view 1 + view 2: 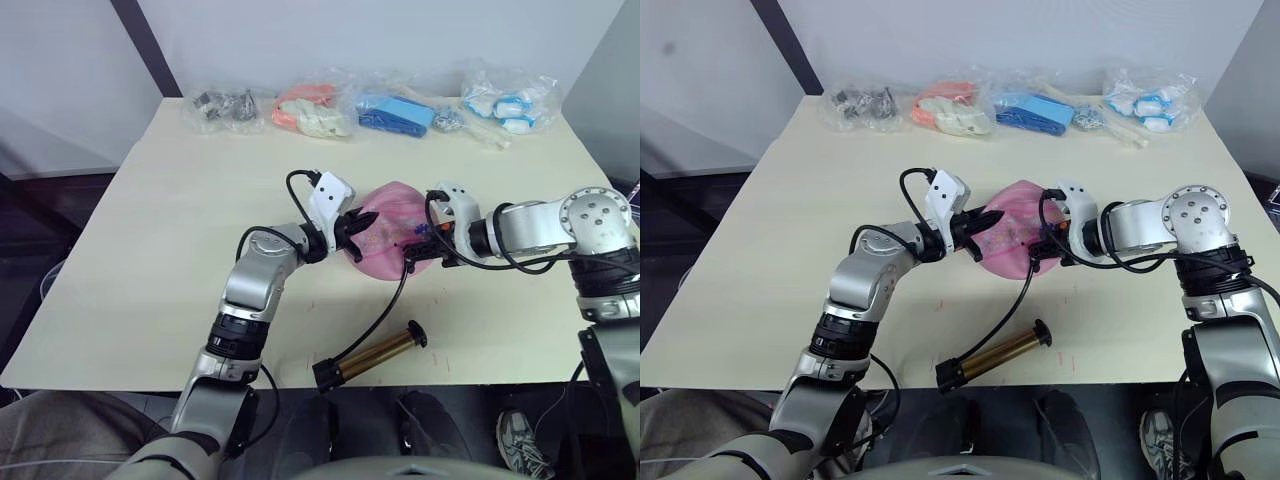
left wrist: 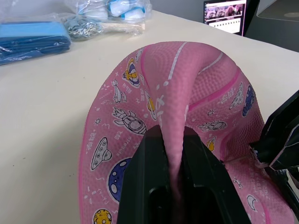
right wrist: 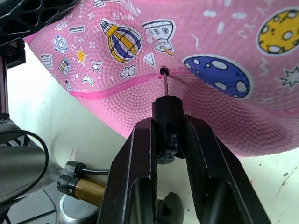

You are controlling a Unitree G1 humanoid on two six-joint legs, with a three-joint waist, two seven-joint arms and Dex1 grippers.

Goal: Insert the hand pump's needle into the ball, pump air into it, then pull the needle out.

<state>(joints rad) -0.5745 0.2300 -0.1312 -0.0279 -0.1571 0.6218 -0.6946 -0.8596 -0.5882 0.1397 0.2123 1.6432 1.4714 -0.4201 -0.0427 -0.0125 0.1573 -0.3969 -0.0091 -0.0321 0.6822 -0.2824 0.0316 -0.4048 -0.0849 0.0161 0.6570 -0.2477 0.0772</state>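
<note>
The jaws of the right gripper (image 3: 170, 140) are clenching the small black fitting (image 3: 167, 112) at the end of the hose (image 1: 385, 318), and the needle (image 3: 165, 84) is sticking straight out ahead of them, its long axis running in line with the fingers. Its tip is sitting at the dark valve hole (image 3: 163, 71) on the pink seam of the ball (image 1: 388, 232); whether it is already inside or only touching the mouth I cannot tell. So the valve is lying directly ahead of the right jaws, along the needle's own line, and any push needs to follow that line or the thin pin is likely bending.

The left gripper (image 2: 173, 154) is facing it from the opposite side of the ball, its jaws pinching a raised fold of the slack pink rubber. The ball is looking limp and creased, resting on the table (image 1: 150, 250) near its middle, between the two grippers.

The hand pump (image 1: 378, 353) is lying on its side close to the table's near edge, its length running roughly along that edge, well apart from both grippers, with the hose curving up to the right gripper. Pumping is not yet begun, by my reading, and the right arm is the nearer one to the pump.
</note>
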